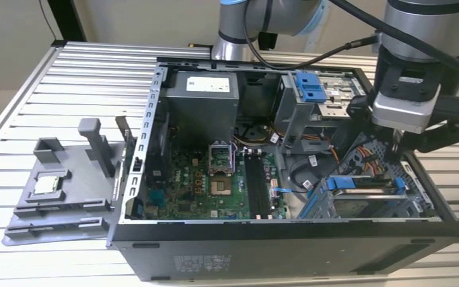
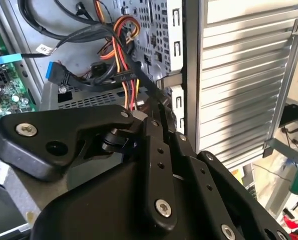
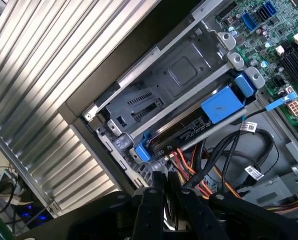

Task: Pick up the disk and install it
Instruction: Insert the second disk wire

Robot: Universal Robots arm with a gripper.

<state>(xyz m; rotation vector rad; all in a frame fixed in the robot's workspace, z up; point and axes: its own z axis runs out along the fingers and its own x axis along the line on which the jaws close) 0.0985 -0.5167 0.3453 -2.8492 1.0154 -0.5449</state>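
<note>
The disk (image 1: 367, 186), silver with a blue frame, lies in the drive cage at the case's front corner, on the exterior view's right. In the first wrist view the disk (image 3: 186, 131) shows edge-on as a dark strip with blue plastic at both ends, set into the grey metal cage. My gripper (image 1: 395, 142) hangs just above and behind that cage, apart from the disk. Its black fingers (image 3: 159, 186) are pressed together with a black cable between them. In the second wrist view the gripper (image 2: 158, 107) sits close to a bundle of orange, red and yellow cables.
The open computer case (image 1: 293, 230) lies on a slatted aluminium table (image 1: 94, 72). Inside are the motherboard (image 1: 213, 179), a grey power supply (image 1: 201, 95), a blue-latched upper bay (image 1: 313, 86) and loose cables (image 2: 121, 30). A grey fixture (image 1: 62, 197) on the exterior view's left holds a small square chip (image 1: 48, 184).
</note>
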